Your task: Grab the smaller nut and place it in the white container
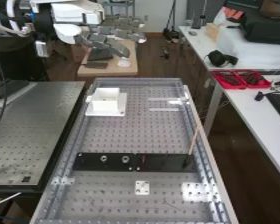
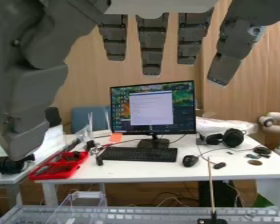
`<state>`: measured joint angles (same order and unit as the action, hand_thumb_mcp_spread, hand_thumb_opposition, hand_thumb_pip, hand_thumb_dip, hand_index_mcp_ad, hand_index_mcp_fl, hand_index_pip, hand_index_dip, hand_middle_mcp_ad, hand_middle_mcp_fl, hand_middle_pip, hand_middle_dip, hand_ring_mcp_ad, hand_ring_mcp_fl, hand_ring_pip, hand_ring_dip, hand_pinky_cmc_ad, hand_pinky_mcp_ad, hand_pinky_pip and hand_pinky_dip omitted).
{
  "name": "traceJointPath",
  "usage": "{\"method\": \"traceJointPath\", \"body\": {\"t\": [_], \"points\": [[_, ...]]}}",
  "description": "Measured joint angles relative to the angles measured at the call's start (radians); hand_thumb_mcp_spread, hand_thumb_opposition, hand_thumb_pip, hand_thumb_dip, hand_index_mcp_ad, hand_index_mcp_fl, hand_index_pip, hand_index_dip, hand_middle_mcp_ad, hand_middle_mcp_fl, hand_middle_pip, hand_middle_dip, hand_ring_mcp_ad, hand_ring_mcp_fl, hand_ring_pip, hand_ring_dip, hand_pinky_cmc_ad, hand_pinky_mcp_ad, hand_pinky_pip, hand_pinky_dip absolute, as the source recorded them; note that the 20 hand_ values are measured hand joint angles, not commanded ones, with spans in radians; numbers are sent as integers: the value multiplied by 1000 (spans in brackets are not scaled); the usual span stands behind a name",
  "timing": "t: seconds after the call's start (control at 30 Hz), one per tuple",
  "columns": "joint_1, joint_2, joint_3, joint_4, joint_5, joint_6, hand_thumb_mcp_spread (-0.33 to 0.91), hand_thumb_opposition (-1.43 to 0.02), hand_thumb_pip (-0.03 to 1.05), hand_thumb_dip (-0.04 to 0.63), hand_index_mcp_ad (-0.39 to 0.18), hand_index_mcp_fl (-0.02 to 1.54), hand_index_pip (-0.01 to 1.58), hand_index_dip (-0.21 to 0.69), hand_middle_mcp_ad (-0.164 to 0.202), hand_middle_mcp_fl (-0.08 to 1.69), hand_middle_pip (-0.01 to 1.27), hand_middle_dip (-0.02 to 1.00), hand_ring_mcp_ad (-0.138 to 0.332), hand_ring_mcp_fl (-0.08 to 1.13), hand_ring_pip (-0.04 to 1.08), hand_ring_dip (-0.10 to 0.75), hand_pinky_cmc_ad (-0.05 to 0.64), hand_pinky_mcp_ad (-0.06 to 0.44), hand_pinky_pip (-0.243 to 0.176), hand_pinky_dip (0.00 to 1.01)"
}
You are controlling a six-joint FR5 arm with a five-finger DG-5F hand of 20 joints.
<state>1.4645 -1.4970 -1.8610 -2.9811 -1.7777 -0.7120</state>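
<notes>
In the high view's upper left, our arm carries the hand (image 1: 116, 33) roughly level, fingers straight and spread apart, pointing toward that view's right.

In your high view you have: one hand (image 1: 117, 37), upper left, fingers extended; one white container (image 1: 105, 106), left of centre, upright on a white plate (image 1: 121, 111); one flat black bar (image 1: 164, 162), lower middle, bearing your larger nut (image 1: 104, 158) and, to its right, your bearing (image 1: 125, 159); red trays (image 1: 240, 86), upper right, on a white table (image 1: 247, 112).
</notes>
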Motion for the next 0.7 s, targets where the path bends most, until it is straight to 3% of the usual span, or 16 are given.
{"method": "traceJointPath", "body": {"t": [0.7], "points": [[2,48,-46,12,75,14,243,-757,429,131,-75,49,133,9,82,124,120,258,171,0,117,101,414,330,-105,529]]}}
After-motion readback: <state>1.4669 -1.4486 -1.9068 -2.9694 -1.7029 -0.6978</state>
